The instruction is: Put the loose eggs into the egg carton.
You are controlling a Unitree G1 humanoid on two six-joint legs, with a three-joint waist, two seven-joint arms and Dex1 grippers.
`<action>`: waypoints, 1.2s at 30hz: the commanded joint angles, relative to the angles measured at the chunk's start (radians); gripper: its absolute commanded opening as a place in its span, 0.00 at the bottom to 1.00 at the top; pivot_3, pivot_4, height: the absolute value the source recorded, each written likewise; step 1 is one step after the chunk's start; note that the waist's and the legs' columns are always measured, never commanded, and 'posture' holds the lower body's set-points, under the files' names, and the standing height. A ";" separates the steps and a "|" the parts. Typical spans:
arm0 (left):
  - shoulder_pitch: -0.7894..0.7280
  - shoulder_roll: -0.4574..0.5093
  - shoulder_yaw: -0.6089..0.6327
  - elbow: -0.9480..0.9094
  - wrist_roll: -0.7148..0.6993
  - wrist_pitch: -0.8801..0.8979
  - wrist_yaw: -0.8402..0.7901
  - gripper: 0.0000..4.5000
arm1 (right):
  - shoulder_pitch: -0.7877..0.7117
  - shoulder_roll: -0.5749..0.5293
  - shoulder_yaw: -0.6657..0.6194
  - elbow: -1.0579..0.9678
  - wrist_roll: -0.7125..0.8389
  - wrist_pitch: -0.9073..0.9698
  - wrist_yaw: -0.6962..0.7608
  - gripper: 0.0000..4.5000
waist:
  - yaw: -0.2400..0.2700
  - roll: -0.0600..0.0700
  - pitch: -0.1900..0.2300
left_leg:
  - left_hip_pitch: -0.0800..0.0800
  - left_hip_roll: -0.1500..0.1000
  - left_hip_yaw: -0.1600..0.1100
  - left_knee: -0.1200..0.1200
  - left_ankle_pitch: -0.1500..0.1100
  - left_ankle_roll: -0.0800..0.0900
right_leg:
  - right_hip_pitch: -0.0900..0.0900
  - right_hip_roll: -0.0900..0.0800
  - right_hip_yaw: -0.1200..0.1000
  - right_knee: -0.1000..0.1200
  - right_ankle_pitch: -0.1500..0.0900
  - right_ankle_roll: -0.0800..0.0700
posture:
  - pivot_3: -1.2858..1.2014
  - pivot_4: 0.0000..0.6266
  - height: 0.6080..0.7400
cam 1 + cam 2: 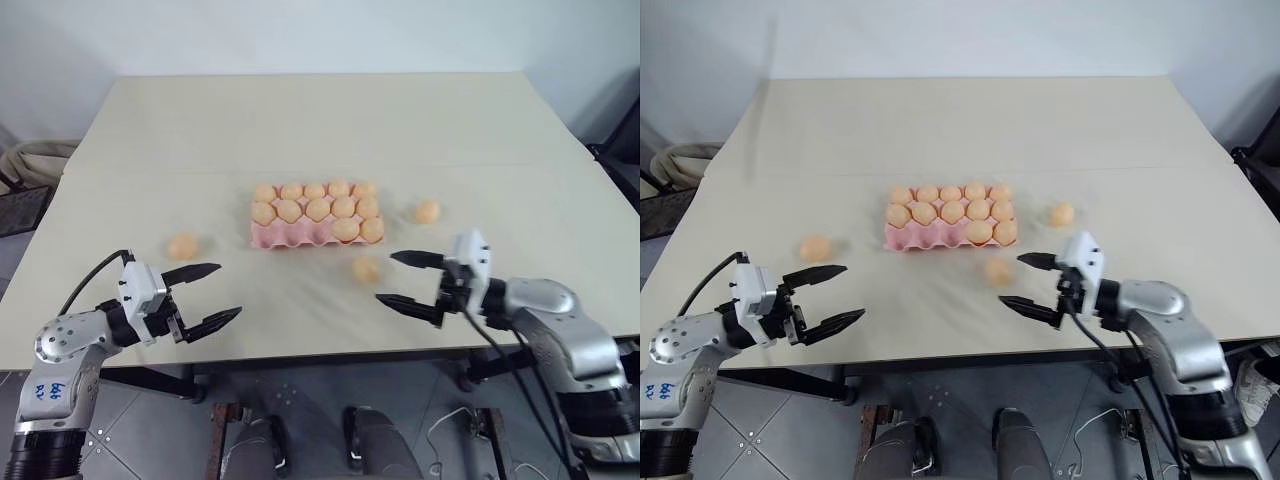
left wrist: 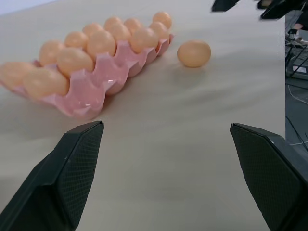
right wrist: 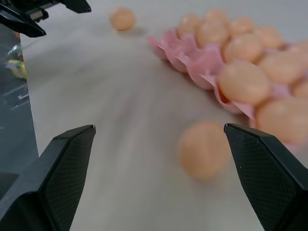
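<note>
We had both grippers open and empty above the near part of the table [image 1: 300,120]. The carton [image 1: 300,236] lay flat in the middle of the table, and we counted twelve eggs already in its cups; three cups in the near row looked still free, on its left side. Three loose eggs remained on the table: one egg [image 1: 366,268] just in front of the carton's near right corner, one [image 1: 427,211] to the right of the carton, and one [image 1: 183,246] well to the left of it. The right gripper [image 1: 402,279] pointed toward the nearest egg with its fingers spread wide, one finger beyond the egg's line and one nearer to us, but not yet around it. The left gripper [image 1: 205,295] hung near the table edge, apart from the left egg. We judged that the step in hand was the pick of the near egg by the right gripper. To do it well, we thought the gripper should go lower and forward until the egg sat between the fingers, then close slowly, because a smooth egg rolls away at a push from one side. It should also keep off the carton edge, so that the tray does not shift.
</note>
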 commanded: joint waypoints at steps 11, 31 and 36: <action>0.036 -0.031 0.005 -0.150 -0.028 0.022 0.078 1.00 | -0.137 0.187 0.117 0.257 -0.186 -0.112 -0.111 0.99 | -0.004 -0.002 -0.001 | 0.000 0.000 0.002 -0.002 0.000 -0.001 | -0.001 0.001 0.001 0.000 0.002 0.004 | 0.52 0.24 1.00; 0.006 -0.030 0.000 -0.156 -0.033 0.038 0.098 1.00 | -0.135 0.185 0.070 0.297 -0.179 -0.156 -0.062 0.55 | -0.004 -0.002 -0.001 | 0.000 0.000 0.002 -0.003 0.000 -0.001 | -0.002 0.001 0.001 0.000 0.003 0.006 | 0.52 0.24 1.00; 0.000 -0.034 0.005 -0.144 -0.031 0.033 0.101 1.00 | -0.158 0.212 0.056 0.232 -0.116 -0.149 -0.021 0.43 | -0.005 -0.001 -0.001 | 0.000 0.000 0.002 -0.003 0.000 -0.001 | -0.002 0.002 0.001 0.000 0.003 0.006 | 0.52 0.24 1.00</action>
